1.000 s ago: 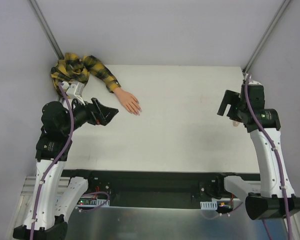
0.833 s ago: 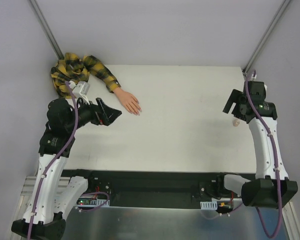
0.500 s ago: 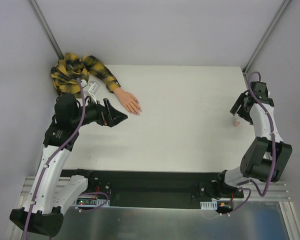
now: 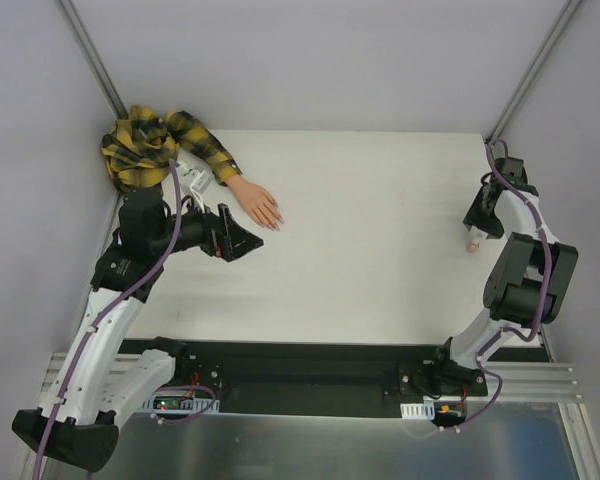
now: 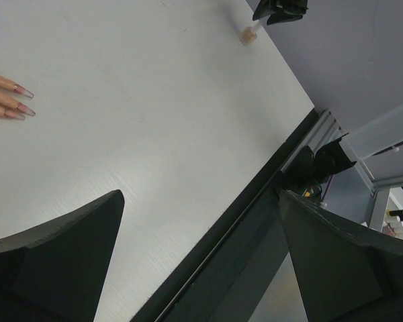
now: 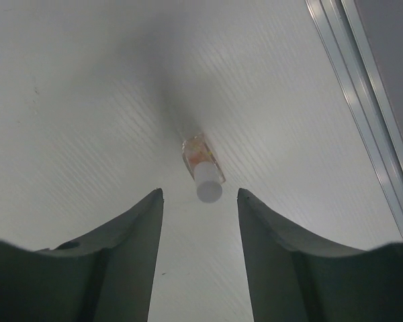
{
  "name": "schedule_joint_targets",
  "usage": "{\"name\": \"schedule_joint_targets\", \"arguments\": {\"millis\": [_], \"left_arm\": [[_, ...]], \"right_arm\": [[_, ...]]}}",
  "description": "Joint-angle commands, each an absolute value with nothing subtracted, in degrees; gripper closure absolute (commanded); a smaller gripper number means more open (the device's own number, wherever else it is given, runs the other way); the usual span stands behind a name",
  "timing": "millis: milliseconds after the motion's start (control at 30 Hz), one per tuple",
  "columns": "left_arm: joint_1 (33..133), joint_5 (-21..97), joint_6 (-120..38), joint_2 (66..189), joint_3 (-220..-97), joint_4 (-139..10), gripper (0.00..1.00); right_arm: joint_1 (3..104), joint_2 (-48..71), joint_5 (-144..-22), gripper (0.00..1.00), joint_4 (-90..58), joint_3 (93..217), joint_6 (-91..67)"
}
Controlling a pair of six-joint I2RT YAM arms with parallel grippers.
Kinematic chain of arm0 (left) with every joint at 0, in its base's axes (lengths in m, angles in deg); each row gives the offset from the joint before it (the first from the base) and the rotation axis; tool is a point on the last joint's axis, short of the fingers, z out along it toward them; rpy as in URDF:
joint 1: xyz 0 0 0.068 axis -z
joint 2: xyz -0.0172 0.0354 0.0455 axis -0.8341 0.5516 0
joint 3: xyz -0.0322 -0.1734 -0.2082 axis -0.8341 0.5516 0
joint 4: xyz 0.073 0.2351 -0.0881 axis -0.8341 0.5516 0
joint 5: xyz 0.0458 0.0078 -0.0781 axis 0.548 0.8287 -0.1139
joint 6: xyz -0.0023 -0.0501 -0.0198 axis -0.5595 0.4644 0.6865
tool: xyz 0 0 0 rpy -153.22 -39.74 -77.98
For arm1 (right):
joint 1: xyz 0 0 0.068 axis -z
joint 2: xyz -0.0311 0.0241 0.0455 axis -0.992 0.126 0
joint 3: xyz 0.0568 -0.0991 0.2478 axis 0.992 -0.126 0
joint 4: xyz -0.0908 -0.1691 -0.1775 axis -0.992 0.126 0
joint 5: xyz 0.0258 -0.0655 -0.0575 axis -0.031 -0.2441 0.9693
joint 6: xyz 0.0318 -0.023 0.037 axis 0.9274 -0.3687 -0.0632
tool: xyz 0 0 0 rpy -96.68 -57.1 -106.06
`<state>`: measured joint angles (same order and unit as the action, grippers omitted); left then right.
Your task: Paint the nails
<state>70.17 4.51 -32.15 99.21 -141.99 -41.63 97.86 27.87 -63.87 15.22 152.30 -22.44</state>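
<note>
The mannequin hand (image 4: 256, 203) lies palm down at the table's back left, in a yellow-and-black plaid sleeve (image 4: 162, 138). Its pinkish nails (image 4: 276, 222) point right; in the left wrist view the nails (image 5: 25, 93) show at the left edge. My left gripper (image 4: 244, 241) hovers open just in front of the fingertips, with nothing between its jaws (image 5: 200, 194). A small nail-polish bottle (image 4: 471, 243) with a white cap stands near the right edge. My right gripper (image 4: 477, 224) points down at it, jaws partly narrowed. The bottle cap (image 6: 208, 190) sits just beyond the right gripper (image 6: 199, 192), untouched.
A metal rail (image 6: 363, 100) runs along the table's right side close to the bottle. The table's dark front edge (image 5: 255, 201) crosses the left wrist view. Grey walls enclose the back and both sides.
My right arm folded back towards the right rear and lowered its gripper over the bottle, its jaws narrowing. The left gripper shifted right, closer to the mannequin fingers.
</note>
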Motion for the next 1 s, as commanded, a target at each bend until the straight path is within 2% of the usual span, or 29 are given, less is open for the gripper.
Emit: {"name": "schedule_joint_targets", "arguments": {"millis": [0,133,433,567,733,833,900,967], "left_arm": [[71.5,4.8,-33.9,100.0,-143.8,-41.2,0.01],[72.0,5.1,-34.3,100.2,-144.1,-41.0,0.01],[72.2,5.1,-34.4,100.4,-144.2,-40.4,0.01],[72.2,5.1,-33.9,100.4,-144.7,-40.3,0.01],[72.2,5.1,-33.3,100.5,-145.0,-40.1,0.01],[72.2,6.0,-32.7,100.7,-144.9,-40.1,0.01],[72.2,7.6,-32.1,100.8,-144.7,-40.0,0.01],[72.2,9.4,-31.6,101.2,-144.7,-39.5,0.01]], "right_arm": [[98.3,29.3,-63.3,0.5,13.6,155.2,-23.3],[98.2,31.1,-63.5,0.55,14.5,156.2,-23.4],[98.2,31.5,-61.2,0.59,15.7,156.1,-23.3],[98.2,33.1,-61.5,0.68,16.3,156.9,-23.2],[98.2,33.8,-61.6,0.71,16.6,157.4,-23.2],[97.8,34.1,-61.1,0.83,17.3,157.3,-23.3],[96.6,33.4,-60.1,0.98,17.6,157.0,-23.3],[93.5,31.6,-56.8,0.99,19.3,156.8,-22.9]]}}
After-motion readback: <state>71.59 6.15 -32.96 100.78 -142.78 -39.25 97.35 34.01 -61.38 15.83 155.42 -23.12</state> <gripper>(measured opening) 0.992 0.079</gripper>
